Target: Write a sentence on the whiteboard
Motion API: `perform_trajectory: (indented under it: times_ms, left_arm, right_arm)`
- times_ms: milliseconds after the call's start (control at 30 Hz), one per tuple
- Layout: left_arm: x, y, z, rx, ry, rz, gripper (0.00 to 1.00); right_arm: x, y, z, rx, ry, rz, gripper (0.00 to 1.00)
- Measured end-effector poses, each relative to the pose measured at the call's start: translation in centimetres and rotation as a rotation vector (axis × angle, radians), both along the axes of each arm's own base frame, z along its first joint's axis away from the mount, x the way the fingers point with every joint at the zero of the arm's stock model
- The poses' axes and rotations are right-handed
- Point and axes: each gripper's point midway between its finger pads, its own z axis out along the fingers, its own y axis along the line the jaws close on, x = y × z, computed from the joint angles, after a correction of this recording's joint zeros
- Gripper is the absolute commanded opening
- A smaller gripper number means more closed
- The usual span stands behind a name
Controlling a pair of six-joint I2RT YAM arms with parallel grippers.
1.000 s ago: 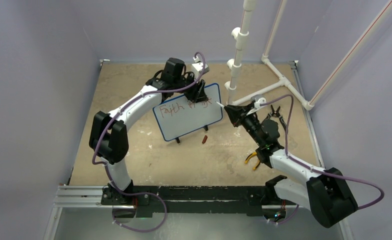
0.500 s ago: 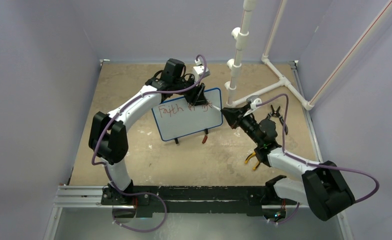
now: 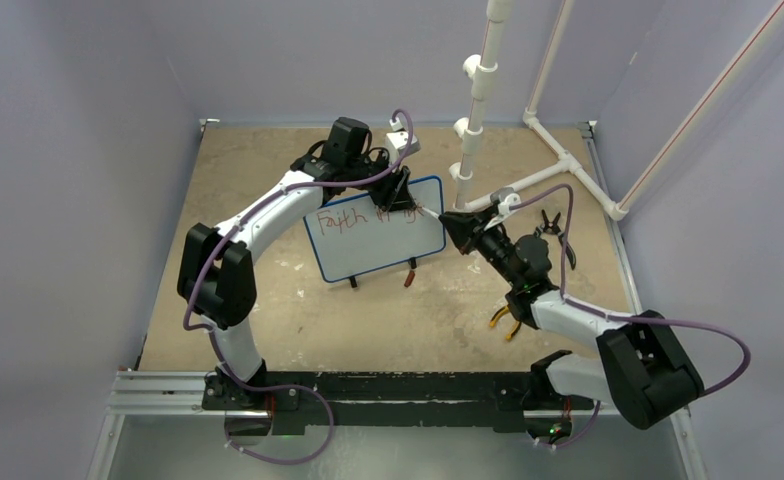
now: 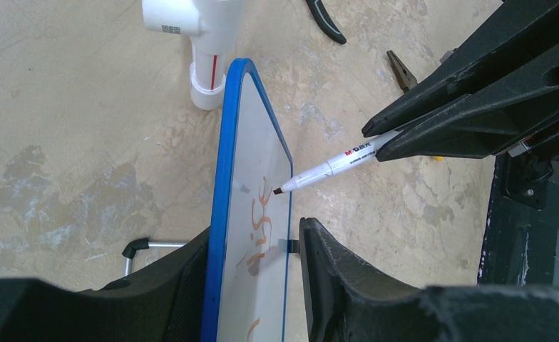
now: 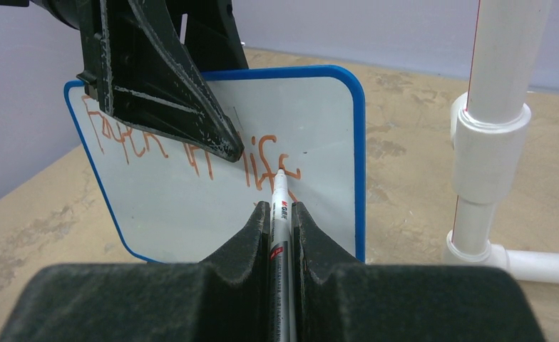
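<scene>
The right gripper (image 5: 281,210) pinches a white marker (image 5: 279,191) between its black fingers, the tip at the whiteboard (image 5: 191,206) by its right edge, on the last red writing (image 5: 130,139), "Faith in life". The left gripper (image 5: 219,142) overlaps the top edge. A white pipe (image 5: 487,135) stands right on the table (image 5: 405,142).

Change over the last second: the right claw (image 3: 447,219), clamped on the marker (image 5: 279,191), has advanced leftward, bringing the marker tip to the face of the whiteboard (image 3: 378,250) at the end of the red sentence (image 3: 353,214). The right arm (image 3: 578,320) has swung its elbow inward. The whiteboard's top right corner sits slightly lower.
</scene>
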Motion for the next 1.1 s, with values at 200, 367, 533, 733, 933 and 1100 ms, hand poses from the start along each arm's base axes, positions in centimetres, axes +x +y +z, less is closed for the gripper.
perform_trajectory:
  times_ms: [200,367,533,733,933,1100]
  left_arm:
    - [0.0,0.0,0.0,0.0,0.001,-0.001,0.0]
    - [0.0,0.0,0.0,-0.001,0.001,-0.002,0.0]
    - [-0.1,0.0,0.0,-0.001,0.002,-0.003,0.0]
    - [-0.1,0.0,0.0,-0.002,0.002,-0.003,0.0]
    - [0.0,0.0,0.0,-0.001,0.001,-0.001,0.0]
    - [0.0,0.0,0.0,-0.001,0.001,-0.001,0.0]
  right_arm:
    - [0.5,0.2,0.4,0.005,-0.011,-0.001,0.0]
    - [0.7,0.3,0.1,0.003,-0.005,-0.001,0.0]
    - [0.9,0.3,0.1,0.006,-0.002,-0.007,0.0]
    - [0.9,0.2,0.2,0.011,-0.003,-0.013,0.0]
    - [1.2,-0.1,0.2,0.016,-0.003,-0.034,0.0]
    - [1.2,-0.2,0.3,0.016,-0.003,-0.041,0.0]
